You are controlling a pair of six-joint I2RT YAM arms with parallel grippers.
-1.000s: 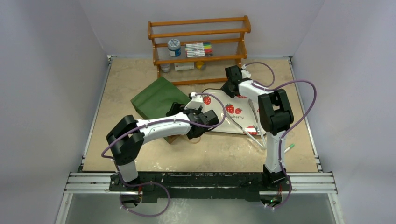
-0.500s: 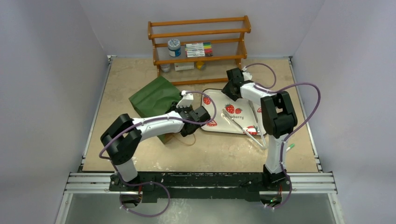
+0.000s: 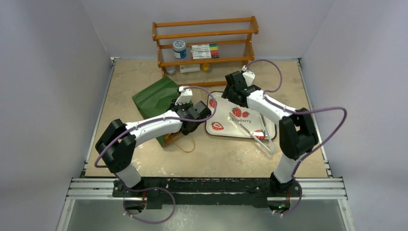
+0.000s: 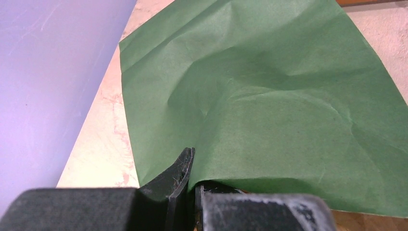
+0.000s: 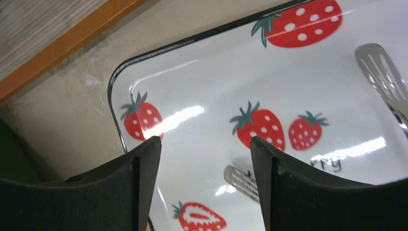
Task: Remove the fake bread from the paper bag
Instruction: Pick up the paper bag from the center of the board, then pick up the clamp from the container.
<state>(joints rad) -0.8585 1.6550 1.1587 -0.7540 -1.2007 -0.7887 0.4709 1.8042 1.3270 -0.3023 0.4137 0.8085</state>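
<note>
- Two robot arms reach out over the bench (image 3: 139, 72).
- Left fingers (image 4: 185, 168) are squeezed together on the near edge of the paper bag (image 4: 269, 96).
- That dark green bag is crumpled, its near edge held up off the bench. It is just left of the white strawberry tray (image 5: 202, 91) and in front of the wooden shelf (image 3: 204, 36).
- Right fingers (image 5: 146, 159) are wide apart above a corner of the tray, holding nothing.
- Shiny metal tongs (image 5: 380, 67) lie on the tray.
</note>
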